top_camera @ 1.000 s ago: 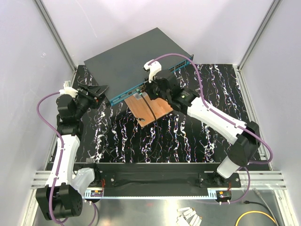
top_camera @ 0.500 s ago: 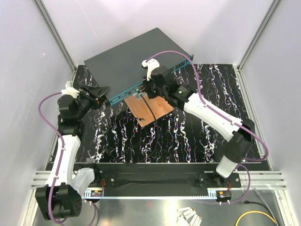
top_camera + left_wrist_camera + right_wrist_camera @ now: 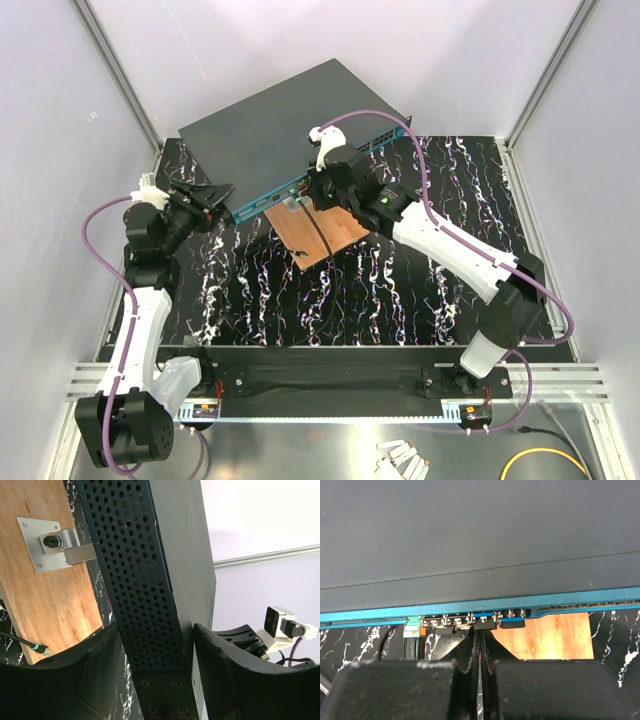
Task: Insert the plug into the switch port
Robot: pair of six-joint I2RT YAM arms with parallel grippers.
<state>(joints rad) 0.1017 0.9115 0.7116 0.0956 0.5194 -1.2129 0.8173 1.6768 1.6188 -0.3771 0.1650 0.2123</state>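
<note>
The switch (image 3: pixel 280 120) lies at the back, dark grey on top, its teal front edge and port row facing me (image 3: pixel 470 611). My right gripper (image 3: pixel 304 190) is at that front edge. In the right wrist view it (image 3: pixel 480 634) is shut on the black plug (image 3: pixel 485 624), which sits at a port mouth under the teal edge. A thin black cable (image 3: pixel 322 238) trails from the green-labelled plug over the board. My left gripper (image 3: pixel 212 192) straddles the switch's left corner. In the left wrist view (image 3: pixel 156 625) its fingers straddle the perforated side panel (image 3: pixel 140 580).
A copper-brown board (image 3: pixel 338 235) lies under the switch's front edge and carries a small metal bracket (image 3: pixel 55 542). Neighbouring ports hold a blue-tabbed plug (image 3: pixel 512 622) and a green-labelled one (image 3: pixel 412 630). Black marbled tabletop (image 3: pixel 400 290) spreads in front. White walls close in behind and at both sides.
My right gripper has turned slightly at the switch's front edge. The left arm and the switch have not moved.
</note>
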